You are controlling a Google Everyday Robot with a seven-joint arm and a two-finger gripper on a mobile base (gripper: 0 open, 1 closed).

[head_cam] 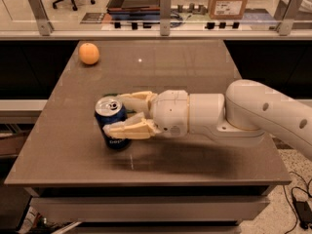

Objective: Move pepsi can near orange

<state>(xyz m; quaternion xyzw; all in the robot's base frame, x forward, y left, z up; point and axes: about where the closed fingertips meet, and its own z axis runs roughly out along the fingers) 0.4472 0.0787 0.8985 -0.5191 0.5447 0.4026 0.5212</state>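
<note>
One pepsi can [116,139], one orange [88,53], one table [195,67]. The gripper [112,114] clasps the can between its two fingers near the front left; the orange sits well apart at the far-left corner. A cardboard box [229,1] stands behind. The can is dark blue and silver-topped.

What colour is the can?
The pepsi can is dark blue with a silver top, in the camera view; the gripper grips it.
</note>
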